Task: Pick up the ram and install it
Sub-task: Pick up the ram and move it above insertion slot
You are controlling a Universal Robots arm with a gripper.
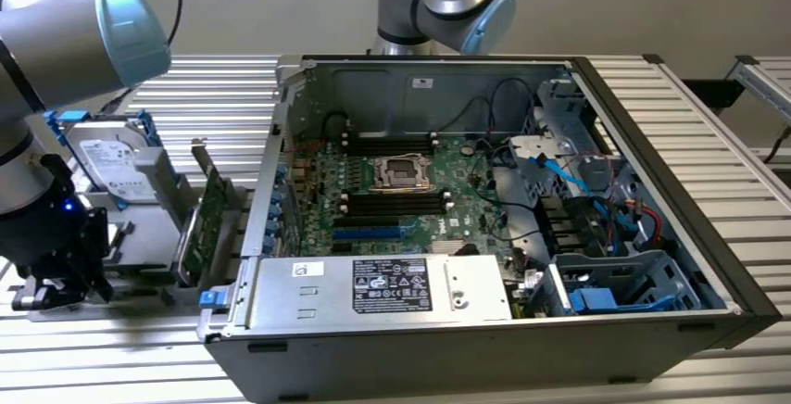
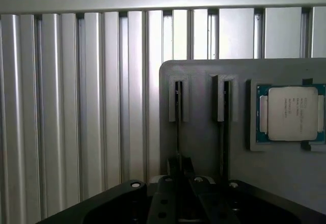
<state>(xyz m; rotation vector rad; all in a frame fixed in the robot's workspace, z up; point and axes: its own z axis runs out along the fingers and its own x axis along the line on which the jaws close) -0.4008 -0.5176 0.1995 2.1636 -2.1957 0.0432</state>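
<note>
The ram [image 2: 178, 132] stands on edge in a slot of a grey holder plate [image 2: 239, 163], seen as a thin dark line, in the slot farther from the CPU. My gripper [image 2: 179, 165] is just opening at the ram's near end, with the fingertips slightly apart around the thin edge. In the exterior view the gripper [image 1: 56, 284] hangs low over the holder at the exterior view's left, well apart from the open computer case [image 1: 495, 219]. The black memory slots [image 1: 389, 202] lie beside the processor socket on the motherboard.
A second thin stick [image 2: 222, 137] sits in the neighbouring slot, and a CPU [image 2: 293, 113] lies in a recess beside it. A hard drive [image 1: 111, 158] and a green expansion card [image 1: 204, 223] stand between gripper and case. Another arm [image 1: 445, 1] rises behind the case.
</note>
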